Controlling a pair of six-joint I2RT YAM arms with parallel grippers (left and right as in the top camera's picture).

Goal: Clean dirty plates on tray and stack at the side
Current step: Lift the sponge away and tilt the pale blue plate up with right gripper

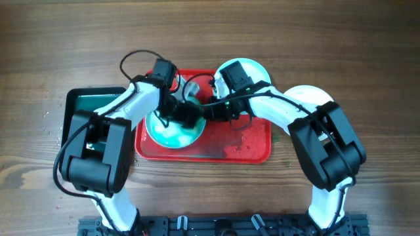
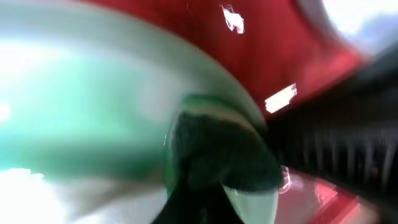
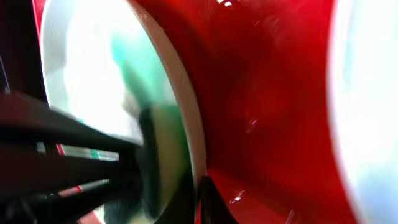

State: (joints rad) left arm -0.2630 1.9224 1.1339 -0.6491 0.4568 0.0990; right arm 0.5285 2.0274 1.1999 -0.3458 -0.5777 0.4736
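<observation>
A pale turquoise plate (image 1: 167,134) with a teal smear lies on the left part of the red tray (image 1: 249,147). My left gripper (image 1: 186,117) is over the plate, shut on a green and cream sponge that presses on the plate's surface (image 2: 74,93). My right gripper (image 1: 209,111) is at the plate's right edge, and its fingers (image 3: 200,202) are closed on the plate's pale rim (image 3: 186,112). A white plate (image 1: 252,67) lies at the tray's far right corner. Another pale plate (image 1: 308,97) lies right of the tray, partly under my right arm.
A black basin with a green inside (image 1: 82,105) stands just left of the tray, under my left arm. The tray floor (image 3: 267,93) to the right of the plate is wet and bare. Both arms come close together over the tray's middle.
</observation>
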